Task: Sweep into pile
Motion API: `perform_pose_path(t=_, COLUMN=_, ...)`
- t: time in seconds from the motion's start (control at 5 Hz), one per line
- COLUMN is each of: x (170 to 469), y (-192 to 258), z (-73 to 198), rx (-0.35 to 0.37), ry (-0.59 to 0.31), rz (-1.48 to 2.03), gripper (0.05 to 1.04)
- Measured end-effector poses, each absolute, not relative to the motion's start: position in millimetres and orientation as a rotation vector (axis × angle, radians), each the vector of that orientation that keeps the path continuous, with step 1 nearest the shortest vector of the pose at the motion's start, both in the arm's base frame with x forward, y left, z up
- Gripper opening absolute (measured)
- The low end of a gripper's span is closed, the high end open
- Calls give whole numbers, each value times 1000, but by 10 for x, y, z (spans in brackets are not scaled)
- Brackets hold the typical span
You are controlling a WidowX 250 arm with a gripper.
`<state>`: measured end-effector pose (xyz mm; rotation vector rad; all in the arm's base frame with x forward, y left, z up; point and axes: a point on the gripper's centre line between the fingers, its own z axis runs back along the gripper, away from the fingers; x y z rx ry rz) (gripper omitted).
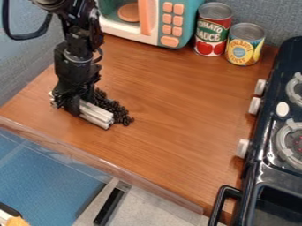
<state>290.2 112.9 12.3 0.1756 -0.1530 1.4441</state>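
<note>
The black arm (pixel 78 53) hangs down, its end effector (pixel 74 106) clamped.

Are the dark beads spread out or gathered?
Gathered: the beads lie crowded together in one patch along the side of the bar.

Glossy wood-look counter (pixel 177 103) — ribbed metallic bar (pixel 96 114) — shiny black stove (pixel 268 165), rough grey wall (pixel 280 16)

- Grey, fabric-textured walls (pixel 26 62), rear and left.
- Brown wood-grain tabletop (pixel 177 114) with clear plastic edging (pixel 121 172).
- Black toy stove (pixel 254 176), right.
- Pale speckled floor (pixel 147 207) beside blue textured surface (pixel 47 176).
</note>
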Motion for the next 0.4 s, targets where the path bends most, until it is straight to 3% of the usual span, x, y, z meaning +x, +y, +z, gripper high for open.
perform_pose_path(t=0.4, x=3056, y=1128, z=130, rx=172, ry=-163, rz=1471, gripper=374)
